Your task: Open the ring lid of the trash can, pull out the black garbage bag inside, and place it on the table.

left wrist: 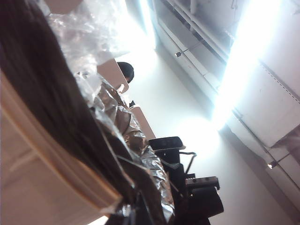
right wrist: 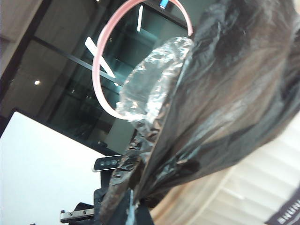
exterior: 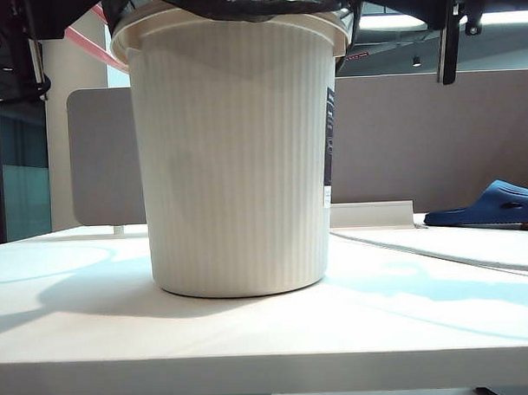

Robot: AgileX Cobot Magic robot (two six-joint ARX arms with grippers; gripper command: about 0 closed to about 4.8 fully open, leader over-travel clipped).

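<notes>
1. White table [exterior: 269,336] under office lighting, with a grey partition [exterior: 418,140] behind: that is the ground we work on, and the trash can [exterior: 237,164] stands upright at its middle.
2. We see the black garbage bag [exterior: 257,2] sitting in the can, its crinkled top just proud of the flared rim. The way out runs straight up along the can's upright axis.
3. We find the ring lid [right wrist: 105,70] already off the rim, tilted up behind the bag; a pink sliver [exterior: 87,37] shows at the can's upper left in the exterior view.
4. Our left gripper is at the left side of the rim; its wrist view shows bag film [left wrist: 56,112] pressed close, and we judge the fingers closed on it, though the tips are hidden.
5. Our right gripper is at the right side; bag plastic [right wrist: 225,93] gathers toward the fingers, clamped tight.
6. Both arms are equally near, on opposite sides, so we judge an even vertical lift is called for.
7. A blue slipper [exterior: 494,205] lies well apart, at the right.
</notes>
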